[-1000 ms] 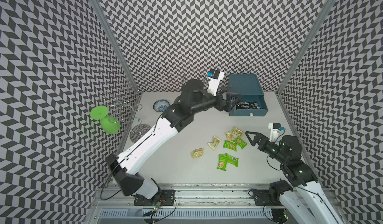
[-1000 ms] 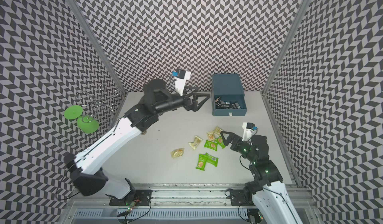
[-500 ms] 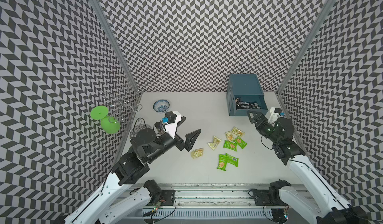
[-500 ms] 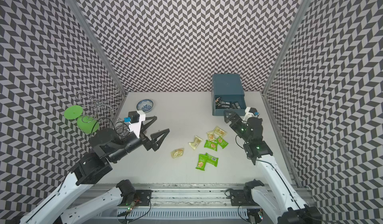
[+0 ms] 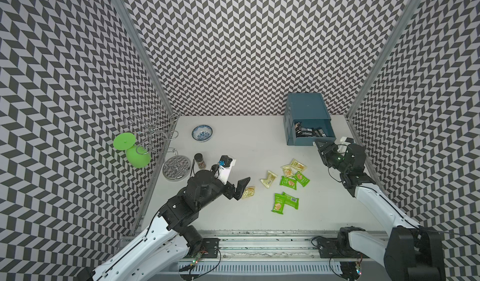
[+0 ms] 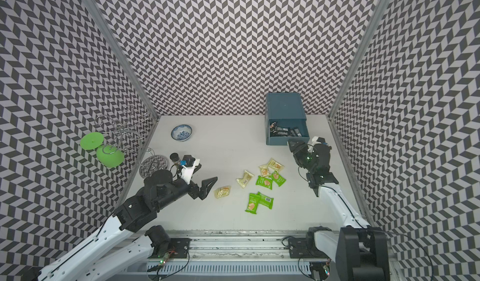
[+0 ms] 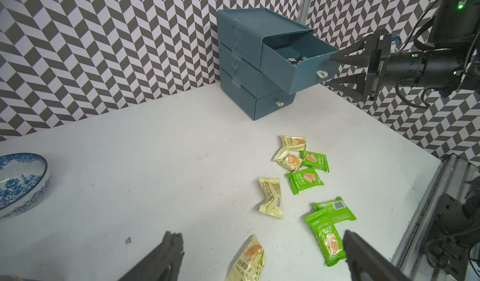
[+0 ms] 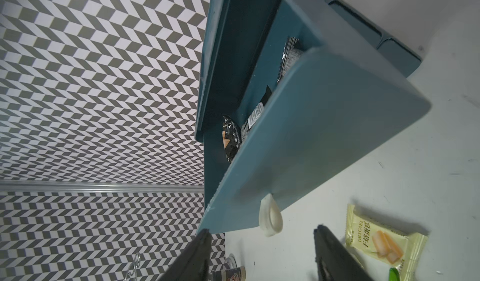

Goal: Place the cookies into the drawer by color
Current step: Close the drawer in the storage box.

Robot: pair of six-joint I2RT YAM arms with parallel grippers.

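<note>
I find the left pincer [image 5: 241,190] well above the table [image 5: 246,147], jaws spread wide and gripping nothing. In the left wrist view one pale yellow packet [image 7: 249,256] lies flat between its fingers, with bare table to its left and a green packet to its right.

The right pincer [image 8: 261,230] stands at the front of the top drawer [image 5: 311,139], jaws part open, one to each side of the white pull loop [image 8: 270,218]. In the right wrist view I see a gap between the loop and each finger, so nothing is held.

The blue cabinet [image 5: 306,105] has three tiers and sits at the back right of the table. Its top drawer is pulled out and sags forward. The black packets [image 5: 307,132] lie inside that drawer; I cannot count them with certainty.

Still on the table are three more yellow packets [image 5: 287,170], two of them touching and one just apart, and four green packets [image 5: 288,183]. Two of the green ones lie beside the yellow pair, and two overlap nearer the front edge.

A blue-and-white bowl [image 5: 202,132] and a brown jar [image 5: 200,161] stand well apart to the left.
</note>
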